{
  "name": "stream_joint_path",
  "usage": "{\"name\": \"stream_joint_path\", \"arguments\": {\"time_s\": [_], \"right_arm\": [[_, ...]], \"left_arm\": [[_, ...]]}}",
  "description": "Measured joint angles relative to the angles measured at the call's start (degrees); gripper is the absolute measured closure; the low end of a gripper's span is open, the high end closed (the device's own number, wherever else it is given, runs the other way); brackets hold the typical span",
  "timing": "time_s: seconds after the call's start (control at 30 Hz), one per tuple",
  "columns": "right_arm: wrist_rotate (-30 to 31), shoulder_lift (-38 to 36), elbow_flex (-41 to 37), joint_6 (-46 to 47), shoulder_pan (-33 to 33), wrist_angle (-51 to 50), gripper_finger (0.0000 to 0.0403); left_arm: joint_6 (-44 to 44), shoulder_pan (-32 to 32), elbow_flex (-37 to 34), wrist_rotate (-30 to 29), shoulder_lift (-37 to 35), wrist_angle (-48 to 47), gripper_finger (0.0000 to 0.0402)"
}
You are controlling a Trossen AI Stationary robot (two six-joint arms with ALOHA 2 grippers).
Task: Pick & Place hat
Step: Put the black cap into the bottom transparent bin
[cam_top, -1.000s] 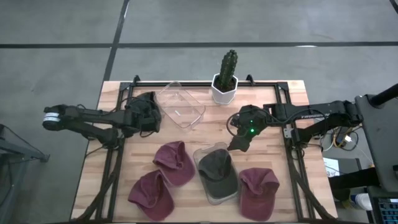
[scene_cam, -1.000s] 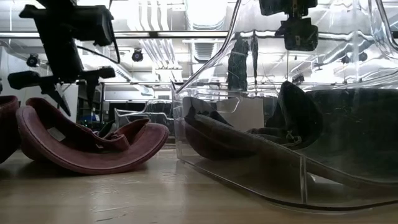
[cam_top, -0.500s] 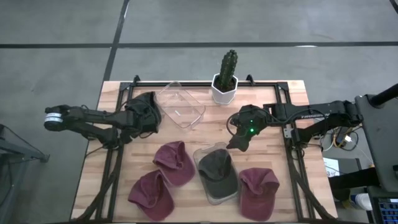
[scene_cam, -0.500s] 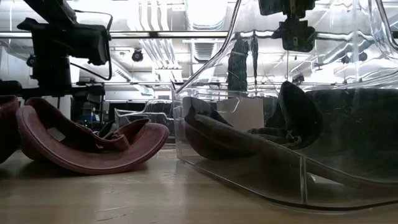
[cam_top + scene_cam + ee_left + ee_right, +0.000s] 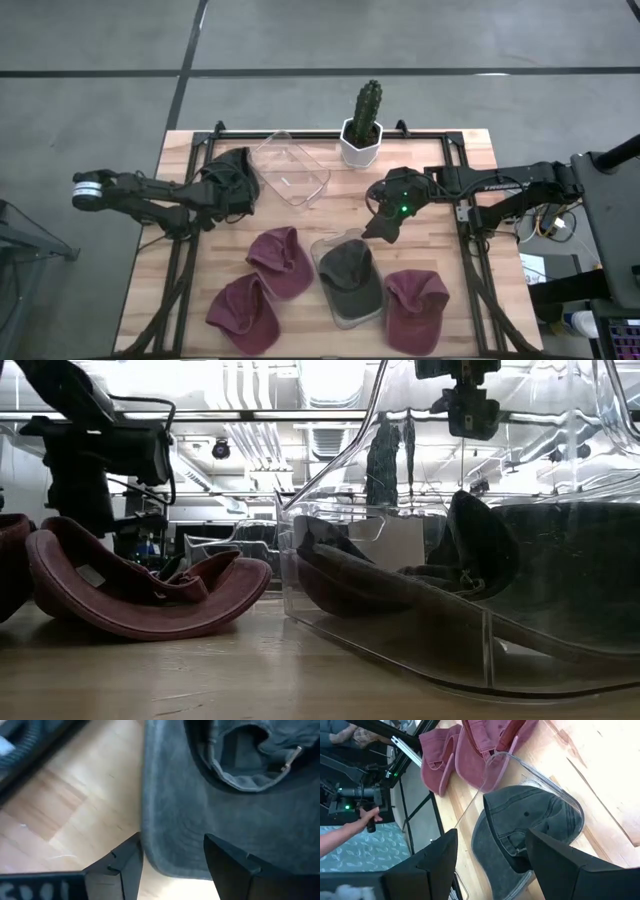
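Note:
A dark grey hat lies on the table's far left part, beside an empty clear container. My left gripper is open and low at this hat; in the left wrist view its fingers stand on either side of the brim's end. A second dark hat sits in a clear container near the table's middle. My right gripper hangs open above and just right of it, and looks down on that hat. My left gripper comes steeply down from the table's left, with one open finger at the edge of the grey hat's brim, which lies flat on the wood. I cannot tell whether the fingers touch it.
Three maroon hats lie near the table's front; the low view shows one next to the filled container. A potted cactus stands at the far edge. A person's hand shows beyond the table.
My left gripper has come down toward the table at the grey hat and drawn slightly toward the table's front. The right gripper has stayed almost still above the filled container. No hat has moved.

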Motion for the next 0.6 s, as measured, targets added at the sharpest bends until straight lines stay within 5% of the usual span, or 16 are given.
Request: {"name": "stream_joint_path", "arguments": {"time_s": [0.13, 0.3, 0.6], "right_arm": [[0.0, 0.0, 0.1, 0.0, 0.0, 0.0, 0.0177], [0.0, 0.0, 0.2, -0.1, 0.0, 0.0, 0.0177], [0.0, 0.0, 0.2, -0.4, 0.0, 0.0, 0.0177]], "left_arm": [[0.3, 0.0, -0.3, 1.7, -0.2, 0.9, 0.0239], [0.4, 0.0, -0.1, 1.3, -1.6, 0.9, 0.0372], [1.2, 0.0, 1.9, -1.4, -7.1, -2.8, 0.0394]]}}
